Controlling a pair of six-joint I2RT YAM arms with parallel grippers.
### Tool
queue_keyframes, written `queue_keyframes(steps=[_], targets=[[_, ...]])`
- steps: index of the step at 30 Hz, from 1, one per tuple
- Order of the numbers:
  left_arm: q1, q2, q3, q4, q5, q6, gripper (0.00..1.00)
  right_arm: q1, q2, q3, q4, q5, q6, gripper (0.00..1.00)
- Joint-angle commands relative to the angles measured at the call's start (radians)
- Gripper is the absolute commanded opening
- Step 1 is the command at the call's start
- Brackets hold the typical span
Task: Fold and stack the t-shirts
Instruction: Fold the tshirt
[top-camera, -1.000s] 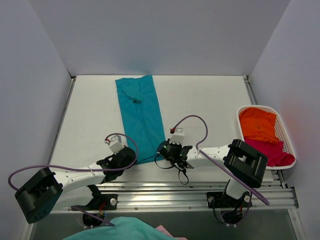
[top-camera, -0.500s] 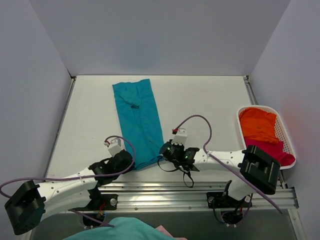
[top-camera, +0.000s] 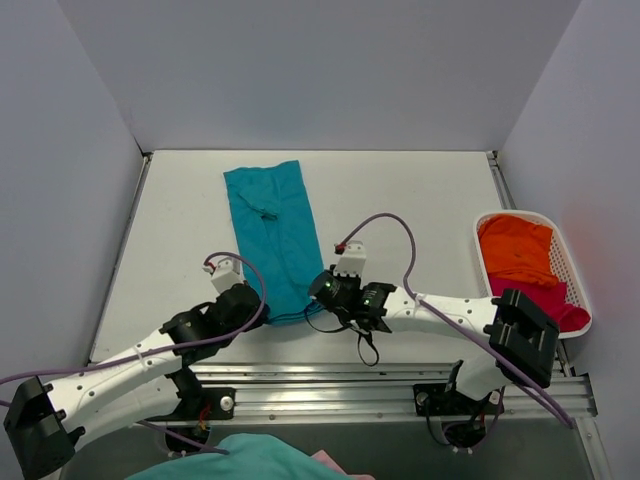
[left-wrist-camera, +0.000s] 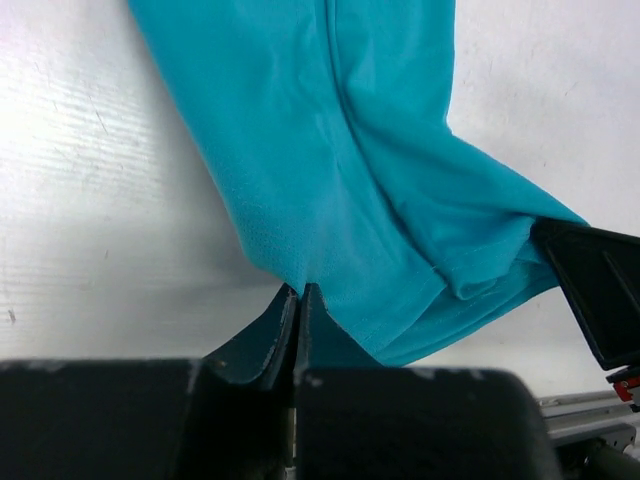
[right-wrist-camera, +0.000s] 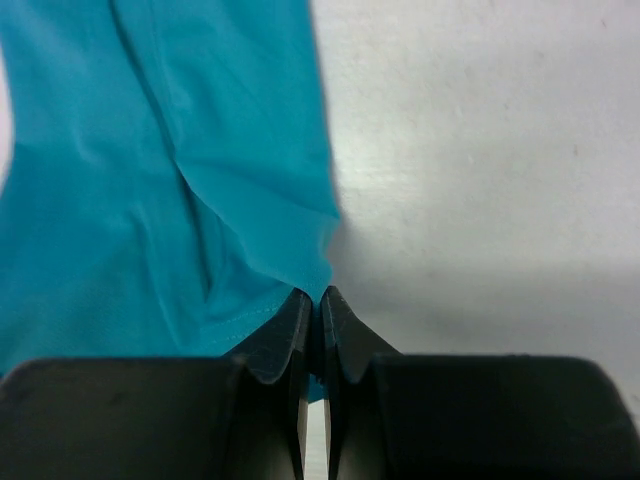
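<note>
Left claw (left-wrist-camera: 298, 292) and right claw (right-wrist-camera: 316, 296) pinch the lengthwise-folded teal t-shirt's (top-camera: 272, 240) 6 o'clock hem. The orange t-shirt (top-camera: 515, 250) and magenta t-shirt (top-camera: 545, 302) lie, seemingly unfolded, in the basket (top-camera: 568, 262) at 3 o'clock.

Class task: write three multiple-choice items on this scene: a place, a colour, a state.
1. Where do the orange shirt and magenta shirt lie? A on the table; B in the white basket; C on the teal shirt.
2. The shirt spread on the table is A teal; B orange; C magenta.
3. The left end effector and right end effector are A both open; B both shut on the teal shirt; C one open.
Key: 1B, both sit within its lattice walls; 2A, seen from above; 3B, wrist views show pinched cloth.
</note>
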Motion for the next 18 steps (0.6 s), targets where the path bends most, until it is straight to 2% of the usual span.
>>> queue_keyframes(steps=[1,6,11,18], targets=[[0.041,0.027,0.077,0.023,-0.031,0.074,0.02,-0.031,0.068,0.127,-0.042,0.089,-0.057,0.0],[0.146,0.085,0.105,0.101,0.004,0.135,0.02,-0.092,0.187,0.257,-0.046,0.088,-0.108,0.0],[0.322,0.148,0.119,0.191,0.108,0.192,0.02,-0.164,0.293,0.394,-0.053,0.068,-0.163,0.0],[0.45,0.257,0.177,0.256,0.171,0.215,0.02,-0.216,0.456,0.608,-0.093,0.039,-0.214,0.0]])
